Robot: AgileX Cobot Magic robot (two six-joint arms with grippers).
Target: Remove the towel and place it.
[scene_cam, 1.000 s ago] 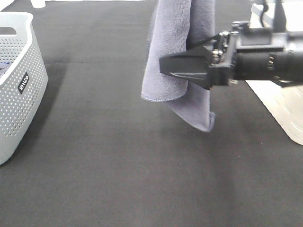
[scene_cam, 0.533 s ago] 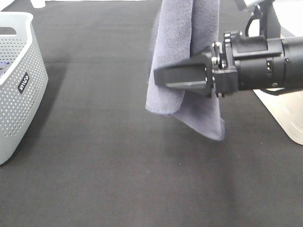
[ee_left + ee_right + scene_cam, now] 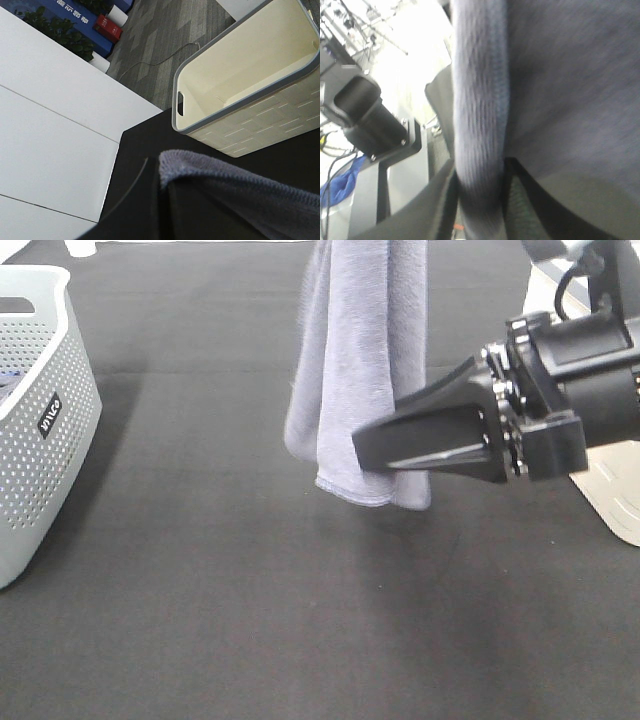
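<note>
I am holding the hanging towel (image 3: pixel 360 370) with my left gripper.
My left gripper (image 3: pixel 161 210) is clamping the top, closed tight; my right gripper (image 3: pixel 362 448) is closing on a lower fold.

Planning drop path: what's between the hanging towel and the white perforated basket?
Nothing: bare black mat from towel to basket, exterior high view.

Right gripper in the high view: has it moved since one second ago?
Yes. Against the fixed white basket, the right gripper has shifted lower in the picture and slightly right, and it is now closing on the hanging towel.
</note>
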